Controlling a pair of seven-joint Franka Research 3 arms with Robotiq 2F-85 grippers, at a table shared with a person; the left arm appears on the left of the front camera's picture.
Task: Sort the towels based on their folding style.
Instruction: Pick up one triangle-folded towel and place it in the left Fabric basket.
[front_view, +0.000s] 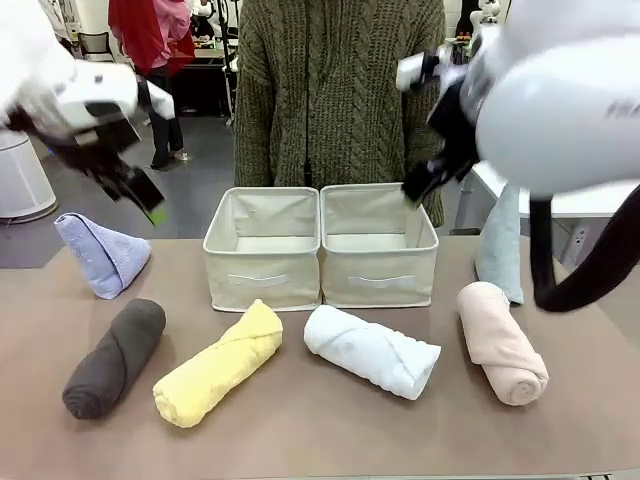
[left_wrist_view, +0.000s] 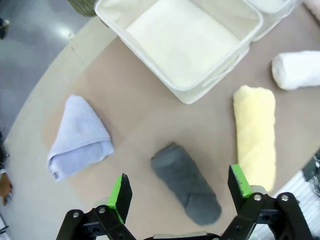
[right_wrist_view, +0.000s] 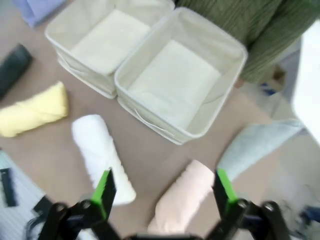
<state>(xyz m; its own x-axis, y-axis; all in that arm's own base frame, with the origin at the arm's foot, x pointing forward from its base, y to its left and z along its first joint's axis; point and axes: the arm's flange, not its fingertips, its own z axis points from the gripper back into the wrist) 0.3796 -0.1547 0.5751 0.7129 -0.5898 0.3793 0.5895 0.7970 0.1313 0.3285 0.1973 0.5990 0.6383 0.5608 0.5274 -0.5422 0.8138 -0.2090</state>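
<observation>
Brown-topped table (front_view: 270, 440) holds two square beige fabric bins (front_view: 262, 250), rolled and cone-folded terry towels (front_view: 372, 350) around them; left gripper (left_wrist_view: 175, 192) and right gripper (right_wrist_view: 162, 192) gape wide above.

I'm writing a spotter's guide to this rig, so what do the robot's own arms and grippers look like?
The arms are white with smooth, rounded casings, darker toward the wrist; a thick black band hangs by the right one. The left gripper and right gripper match: black, two-fingered, bright green pads inside the fingertips, and round silvery screw heads on the left one's linkages.
</observation>
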